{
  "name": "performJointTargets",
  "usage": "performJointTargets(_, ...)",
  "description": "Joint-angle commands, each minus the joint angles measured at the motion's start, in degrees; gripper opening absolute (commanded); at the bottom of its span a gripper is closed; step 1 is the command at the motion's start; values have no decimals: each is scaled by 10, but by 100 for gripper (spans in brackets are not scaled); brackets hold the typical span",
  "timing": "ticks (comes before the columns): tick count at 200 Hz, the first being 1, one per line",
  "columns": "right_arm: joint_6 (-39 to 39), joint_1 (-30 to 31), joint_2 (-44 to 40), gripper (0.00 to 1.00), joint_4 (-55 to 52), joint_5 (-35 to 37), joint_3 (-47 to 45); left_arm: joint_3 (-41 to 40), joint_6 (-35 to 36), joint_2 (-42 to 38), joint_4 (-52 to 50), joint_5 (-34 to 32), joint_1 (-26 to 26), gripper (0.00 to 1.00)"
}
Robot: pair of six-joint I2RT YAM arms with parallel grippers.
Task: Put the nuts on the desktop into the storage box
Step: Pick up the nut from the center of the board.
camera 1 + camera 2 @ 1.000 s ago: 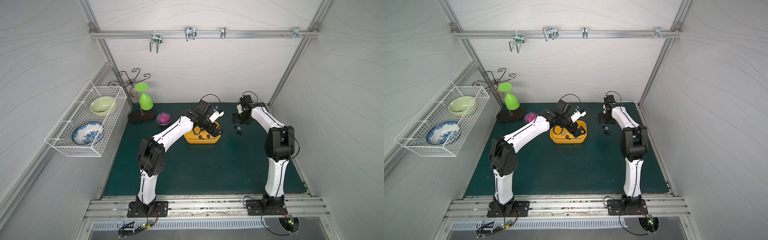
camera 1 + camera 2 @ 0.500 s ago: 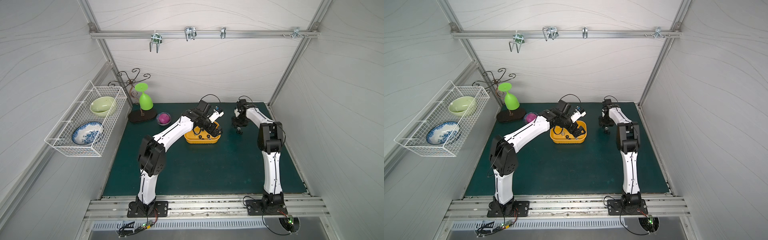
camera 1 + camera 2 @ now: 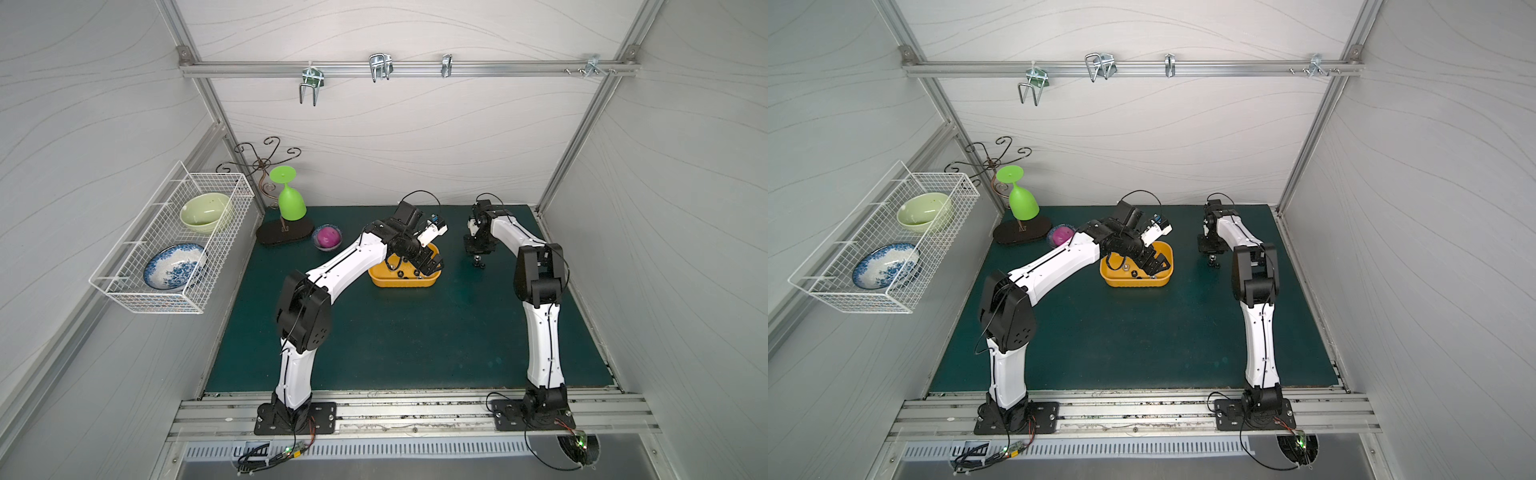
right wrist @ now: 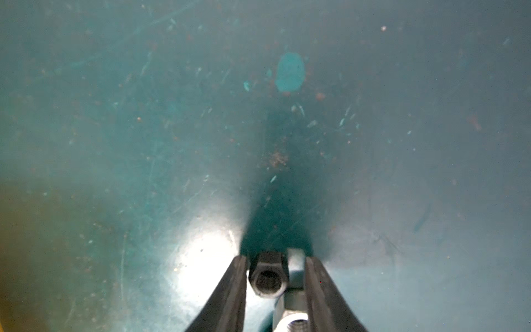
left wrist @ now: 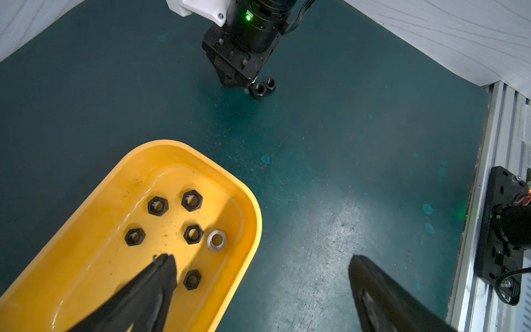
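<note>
My right gripper [image 4: 276, 260] is down on the desktop [image 3: 415, 340] at the back right, shut on two nuts side by side, one black [image 4: 268, 277] and one silver [image 4: 296, 268]. Another silver nut [image 4: 296, 324] lies further back between the fingers. In the left wrist view two black nuts [image 5: 263, 87] lie beside the right gripper [image 5: 238, 83]. My left gripper [image 5: 261, 256] is open and empty, with one finger over the yellow storage box [image 5: 86, 258] and the other over the mat. Several black nuts and a silver one [image 5: 216, 240] lie in the box [image 3: 401, 283].
A white wire basket [image 3: 174, 241] with two bowls hangs on the left wall. An upturned green goblet [image 3: 291, 201] on a black stand and a small bowl with a pink ball [image 3: 327, 237] stand at the back left. A metal rail [image 3: 415, 411] runs along the front.
The right gripper's jaws have closed in on the nuts, and the right arm's elbow has swung a little to the left. The left arm has stayed over the box.
</note>
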Motion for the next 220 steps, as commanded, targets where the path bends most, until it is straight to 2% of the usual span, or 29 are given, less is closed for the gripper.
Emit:
performJointTargets(1,-3,-1,1,32,-20,0,-9,6,13,-16,1,-5,-1,98)
performJointTargets(37,-2,1,1,22,-22,0,-8,6,15,-15,-1,-7,-1,98)
performJointTargets(91,8,8,-16,22,-33,5,3,11,18,-16,-2,-6,-1,98)
performJointTargets(134,52,10,-63,23,-47,0,-5,38,37,-26,-24,-6,-1,98)
performJointTargets(220,89,52,-162,24,-74,2,-24,48,50,-93,-43,39,-1,98)
